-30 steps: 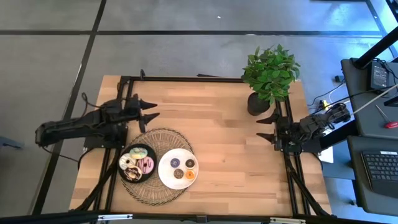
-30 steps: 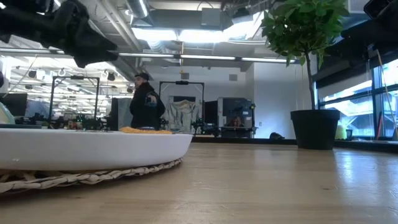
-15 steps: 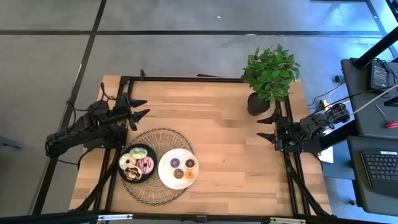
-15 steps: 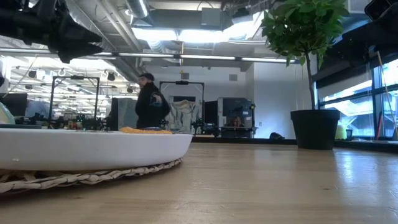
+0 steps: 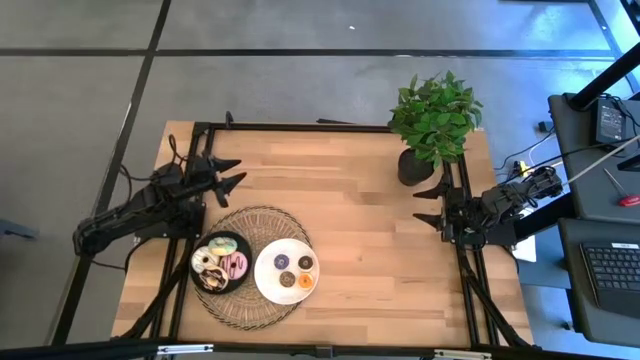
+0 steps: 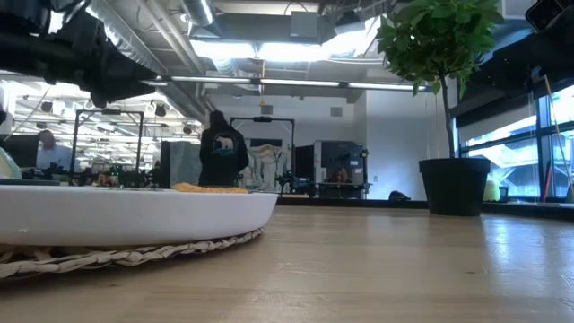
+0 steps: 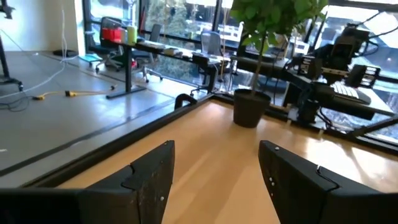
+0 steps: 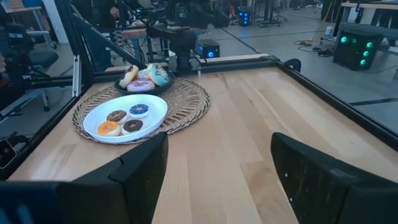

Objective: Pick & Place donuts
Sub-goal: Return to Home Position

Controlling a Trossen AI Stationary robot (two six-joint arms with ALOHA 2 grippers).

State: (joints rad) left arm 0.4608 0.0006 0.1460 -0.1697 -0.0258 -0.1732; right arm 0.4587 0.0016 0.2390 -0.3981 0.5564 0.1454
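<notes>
Donuts point(image 8: 138, 110) lie flat, holes up, on the white plate.

two black, jointed arms. the left arm point(image 5: 130, 212) has thin dark cables looping beside it. the left gripper point(image 5: 240, 171) and right gripper point(image 5: 416, 205) each carry two flat, matte black fingers point(image 7: 153, 177) with pointed tips.

Donuts point(image 5: 287, 279) lie on two plates point(image 5: 266, 272), side by side on a mat point(image 5: 262, 215) near the table's point(image 5: 370, 260) front-left corner; a plant point(image 5: 434, 118) stands back-right.
</notes>
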